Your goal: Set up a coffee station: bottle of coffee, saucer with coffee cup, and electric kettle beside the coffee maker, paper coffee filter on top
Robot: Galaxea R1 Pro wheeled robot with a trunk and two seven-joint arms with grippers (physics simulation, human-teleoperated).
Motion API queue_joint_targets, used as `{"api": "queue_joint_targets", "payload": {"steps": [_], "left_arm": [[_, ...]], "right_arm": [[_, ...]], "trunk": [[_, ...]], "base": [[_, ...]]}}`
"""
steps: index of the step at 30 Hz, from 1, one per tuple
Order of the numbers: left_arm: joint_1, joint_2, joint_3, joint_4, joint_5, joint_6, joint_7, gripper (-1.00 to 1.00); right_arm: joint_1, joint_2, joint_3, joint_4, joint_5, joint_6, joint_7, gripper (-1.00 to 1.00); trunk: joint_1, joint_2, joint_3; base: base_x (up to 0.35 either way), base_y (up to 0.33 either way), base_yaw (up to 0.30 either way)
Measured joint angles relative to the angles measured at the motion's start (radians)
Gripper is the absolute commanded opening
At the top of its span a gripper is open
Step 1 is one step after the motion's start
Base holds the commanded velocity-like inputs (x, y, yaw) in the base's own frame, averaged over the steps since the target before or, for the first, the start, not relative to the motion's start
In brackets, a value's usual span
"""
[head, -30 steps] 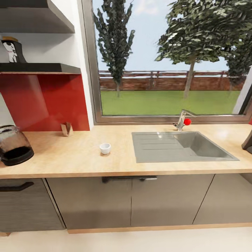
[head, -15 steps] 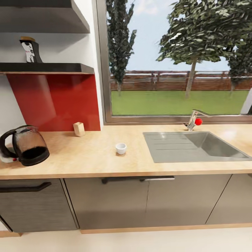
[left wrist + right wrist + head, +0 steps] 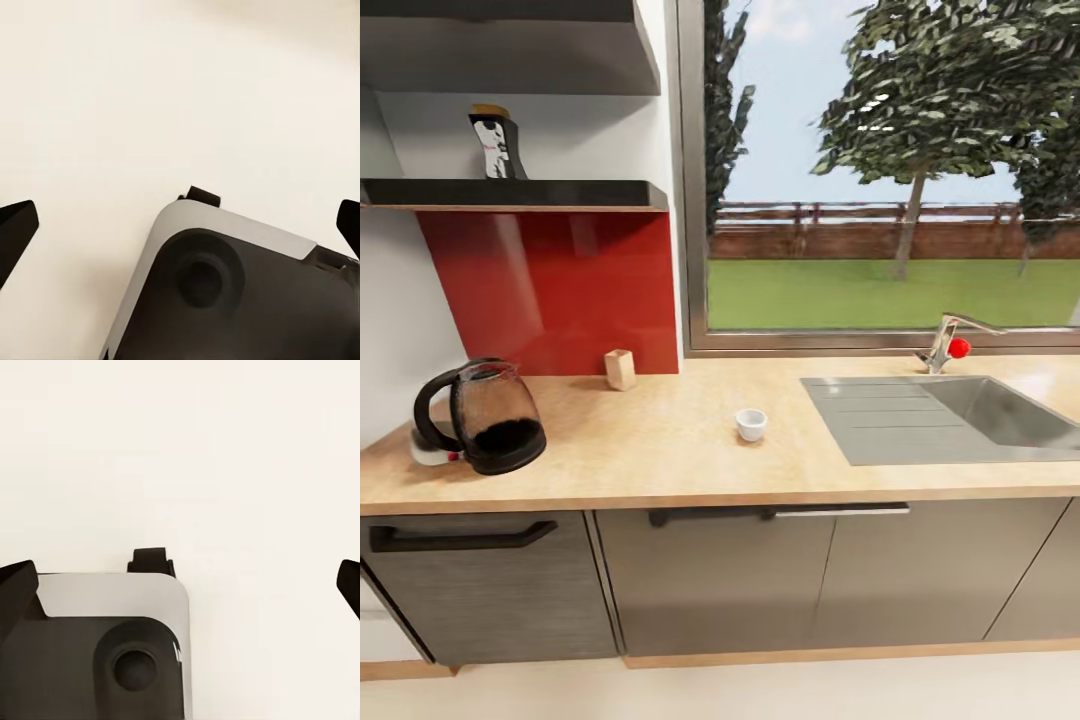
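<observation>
While both arms hang over pale floor, things sit thus;
Left gripper (image 3: 180, 225): fingers wide apart, holding nothing; above the robot's base (image 3: 240, 292)
Right gripper (image 3: 180, 585): likewise spread and empty
Kettle (image 3: 490, 417): surface (image 3: 660, 450), far left
Cup (image 3: 751, 424): mid-surface, right of kettle, well apart
Bottle (image 3: 497, 144): on shelf (image 3: 540, 193), above kettle

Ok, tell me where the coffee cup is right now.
In the head view the coffee cup stands on the countertop, apart from everything, between the electric kettle at left and the sink at right.
</observation>
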Motion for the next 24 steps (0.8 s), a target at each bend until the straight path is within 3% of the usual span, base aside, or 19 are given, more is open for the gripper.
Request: {"api": "queue_joint_targets", "payload": {"steps": [24], "left_arm": [[0.000,-0.001,-0.001,0.000,-0.004,-0.001,0.000,1.00]], "right_arm": [[0.000,0.004,0.000,-0.001,0.000,0.001,0.003,1.00]], "trunk": [[0.000,0.000,0.000]], "base": [[0.000,0.344,0.000]]}}
